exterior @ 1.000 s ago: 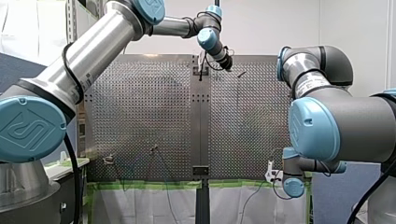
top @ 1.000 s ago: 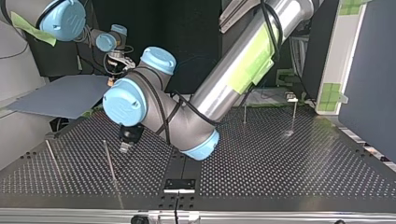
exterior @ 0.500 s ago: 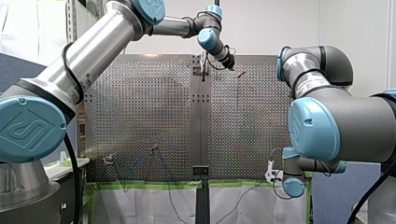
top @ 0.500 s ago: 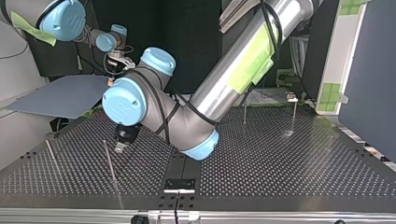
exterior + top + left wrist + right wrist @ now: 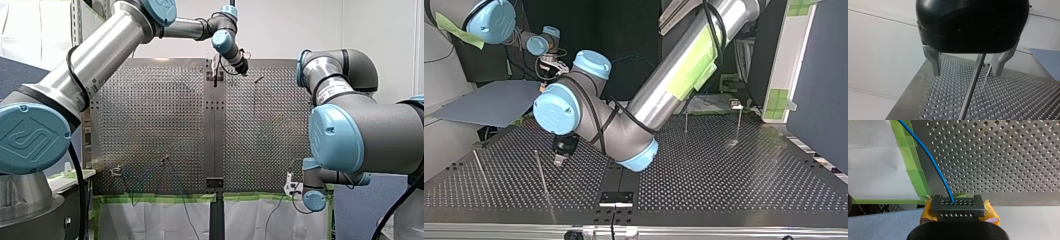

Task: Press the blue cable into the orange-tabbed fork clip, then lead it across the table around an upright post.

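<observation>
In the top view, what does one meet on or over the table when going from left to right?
Thin rod → second thin rod → my left hand → black plate → upright post → last upright post.

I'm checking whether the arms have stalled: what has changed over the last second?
My left arm's black hand drifted a little toward the top view's left, closer to the thin upright metal post, then returned to about its earlier spot. It is open and holds nothing. My right arm's yellow-padded hand has not visibly moved and is shut on the blue cable.
</observation>
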Robot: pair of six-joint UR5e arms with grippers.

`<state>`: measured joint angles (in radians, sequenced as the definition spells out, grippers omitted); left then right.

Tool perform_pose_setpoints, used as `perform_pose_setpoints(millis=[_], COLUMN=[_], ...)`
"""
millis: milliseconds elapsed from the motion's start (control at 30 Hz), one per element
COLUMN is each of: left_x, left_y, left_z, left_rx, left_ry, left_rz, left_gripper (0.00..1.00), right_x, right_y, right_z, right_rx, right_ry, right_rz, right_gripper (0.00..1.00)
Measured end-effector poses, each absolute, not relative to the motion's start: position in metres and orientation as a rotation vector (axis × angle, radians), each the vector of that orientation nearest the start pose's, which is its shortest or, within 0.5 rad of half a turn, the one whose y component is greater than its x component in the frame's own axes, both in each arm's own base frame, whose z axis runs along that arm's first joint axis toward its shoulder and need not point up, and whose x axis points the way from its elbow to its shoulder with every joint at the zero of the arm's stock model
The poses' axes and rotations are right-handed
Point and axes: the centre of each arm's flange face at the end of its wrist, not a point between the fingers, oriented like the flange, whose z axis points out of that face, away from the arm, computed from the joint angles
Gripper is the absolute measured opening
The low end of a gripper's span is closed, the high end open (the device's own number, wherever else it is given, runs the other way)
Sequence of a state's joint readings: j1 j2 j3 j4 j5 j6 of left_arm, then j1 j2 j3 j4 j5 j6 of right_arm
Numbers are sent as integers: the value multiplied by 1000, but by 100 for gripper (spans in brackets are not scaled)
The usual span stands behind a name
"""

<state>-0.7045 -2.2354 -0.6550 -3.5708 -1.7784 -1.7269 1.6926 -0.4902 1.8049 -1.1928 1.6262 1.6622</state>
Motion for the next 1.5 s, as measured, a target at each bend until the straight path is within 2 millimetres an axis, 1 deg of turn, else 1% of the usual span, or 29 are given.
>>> perform_pose_setpoints(millis=[833, 933, 1067, 1233, 1367, 1500], left_x=[471, 468, 466, 464, 461, 458], left_y=[-552, -550, -548, -548, -546, -542], left_z=[478, 478, 476, 476, 473, 475], left_rx=[342, 351, 349, 352, 355, 372], left_ry=[1752, 1767, 1780, 1782, 1784, 1767], left_rz=[-414, -400, -374, -351, -312, -285], left_gripper=[100, 100, 100, 100, 100, 100], right_x=[200, 201, 204, 211, 220, 223], right_y=[-541, -544, -549, -551, -553, -556], right_z=[-126, -118, -99, -86, -69, -51], right_rx=[1318, 1324, 1330, 1342, 1348, 1338], right_ry=[-1319, -1307, -1296, -1284, -1287, -1307], right_rz=[1259, 1263, 1269, 1283, 1309, 1332], right_gripper=[0, 0, 0, 0, 0, 0])
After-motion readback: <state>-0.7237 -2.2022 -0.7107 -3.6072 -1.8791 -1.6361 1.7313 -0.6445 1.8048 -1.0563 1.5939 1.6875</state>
